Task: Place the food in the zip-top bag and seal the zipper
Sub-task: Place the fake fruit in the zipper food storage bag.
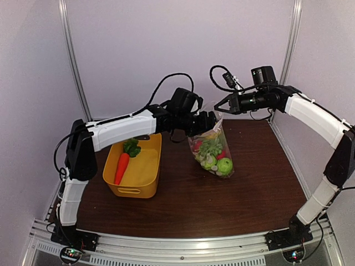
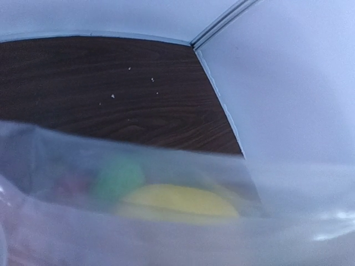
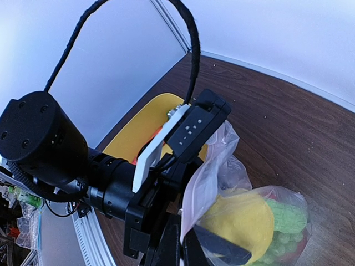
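The zip-top bag [image 1: 213, 139] stands upright on the table, held up by its top edge. Inside it are several toy foods, among them a green apple [image 1: 224, 164] and a yellow lemon [image 3: 244, 219]. My left gripper [image 1: 210, 123] is open at the bag's top at the left. My right gripper [image 1: 218, 105] is shut on the mouth edge right beside it; its dark fingertips [image 3: 172, 249] pinch the zipper [image 3: 195, 188]. The lower half of the left wrist view is filled by blurred bag film [image 2: 166, 238] with the lemon [image 2: 177, 200] behind it. An orange carrot [image 1: 121, 168] lies in the yellow basket [image 1: 133, 191].
The yellow basket sits left of the bag, under the left forearm. The left arm's wrist camera housing [image 3: 194, 124] is close to my right gripper. Enclosure walls and metal posts [image 1: 75, 61] ring the brown table [image 1: 255, 183].
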Controlling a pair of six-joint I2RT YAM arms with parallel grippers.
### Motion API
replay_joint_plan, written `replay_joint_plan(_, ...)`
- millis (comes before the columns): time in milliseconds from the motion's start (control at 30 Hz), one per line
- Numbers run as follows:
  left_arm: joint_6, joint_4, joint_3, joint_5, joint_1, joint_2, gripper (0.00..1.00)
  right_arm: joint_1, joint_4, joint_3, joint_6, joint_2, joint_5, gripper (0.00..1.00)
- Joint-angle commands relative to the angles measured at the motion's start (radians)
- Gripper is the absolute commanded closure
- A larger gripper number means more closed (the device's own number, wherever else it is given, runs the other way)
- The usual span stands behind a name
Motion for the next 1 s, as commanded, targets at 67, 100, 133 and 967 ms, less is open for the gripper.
replay_joint_plan(67,0.066,-0.007,0.031,0.006,0.000,-0.098,0.02,0.005,0.043,0.051,0.008,0.009,-0.025,1.00)
replay_joint_plan(100,0.071,-0.023,0.032,0.003,0.000,-0.111,0.02,0.004,0.040,0.053,0.004,0.007,-0.021,1.00)
replay_joint_plan(133,0.079,-0.032,0.029,-0.001,0.000,-0.125,0.02,0.003,0.037,0.056,-0.001,0.006,-0.016,1.00)
replay_joint_plan(967,0.359,-0.455,-0.477,-0.394,0.152,-0.491,0.33,-0.004,-0.020,0.031,-0.121,0.021,0.102,1.00)
